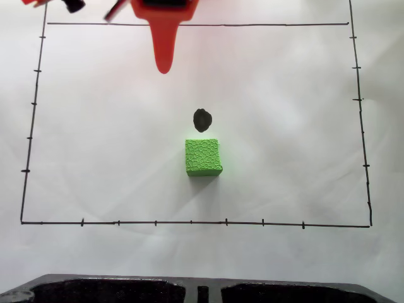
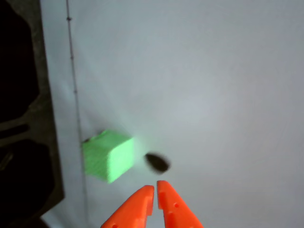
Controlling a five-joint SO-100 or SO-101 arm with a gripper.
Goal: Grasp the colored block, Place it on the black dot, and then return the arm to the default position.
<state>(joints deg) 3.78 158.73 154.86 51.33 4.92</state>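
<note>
Here, the white paper takes up most of the fixed view, with a hand-drawn black border of thin lines and tick marks enclosing the working area. Below that border, a dark tray runs along the bottom edge; its recesses look black and nothing can be made out inside them. The orange arm enters from the top, above the black dot, its pointed gripper aimed down the paper toward the dot and well apart from it. In the wrist view the gripper has its two tips almost touching, with a thin slit between them and nothing held. The green block sits flat just below the dot, edges roughly square to the border, with no long axis. The black dot lies uncovered, apart from the block.
</note>
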